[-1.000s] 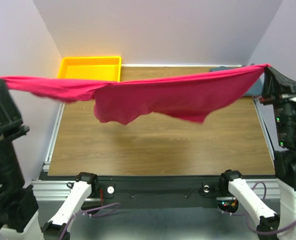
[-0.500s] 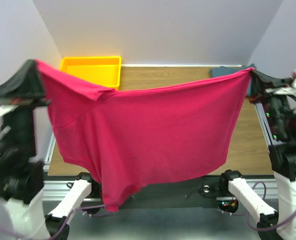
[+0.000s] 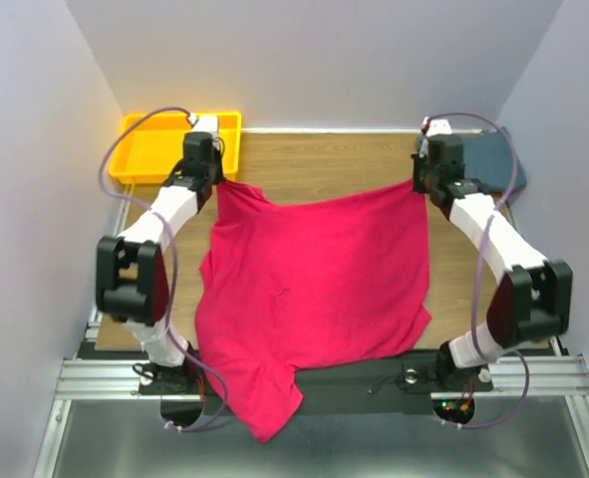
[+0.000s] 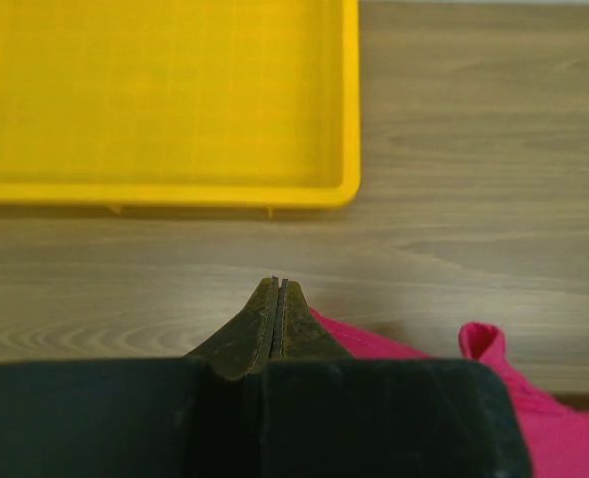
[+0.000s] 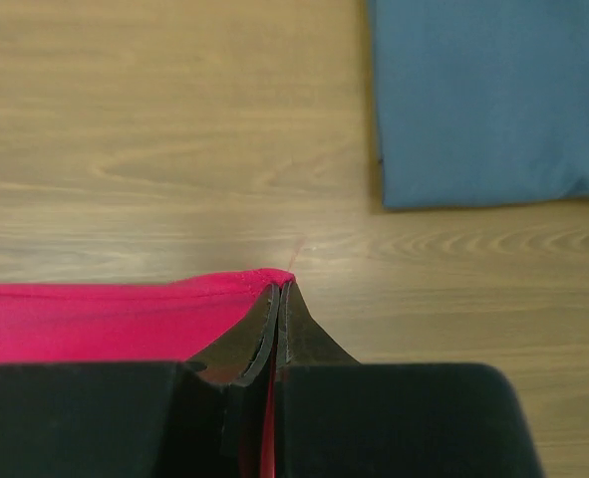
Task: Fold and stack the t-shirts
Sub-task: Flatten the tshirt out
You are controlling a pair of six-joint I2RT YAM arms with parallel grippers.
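The crimson-pink t-shirt (image 3: 314,284) is spread over the wooden table (image 3: 334,164), and its near end hangs over the front edge. My left gripper (image 3: 217,181) is shut on the shirt's far left corner, well above the wood. In the left wrist view the jaws (image 4: 277,289) are pressed together with pink cloth (image 4: 424,349) coming out on the right. My right gripper (image 3: 420,183) is shut on the far right corner, and pink cloth (image 5: 95,319) shows between its closed jaws (image 5: 281,289). The folded teal-blue t-shirt (image 3: 495,159) (image 5: 483,100) lies at the far right.
A yellow plastic tray (image 3: 154,149) (image 4: 349,119) stands at the far left corner, just beyond my left gripper. Both arms reach out along the table's sides. A metal rail (image 3: 105,373) runs along the near edge.
Both arms came down from high and wide to the far end of the table. The pink shirt, held stretched in the air before, is still held up at its far corners.
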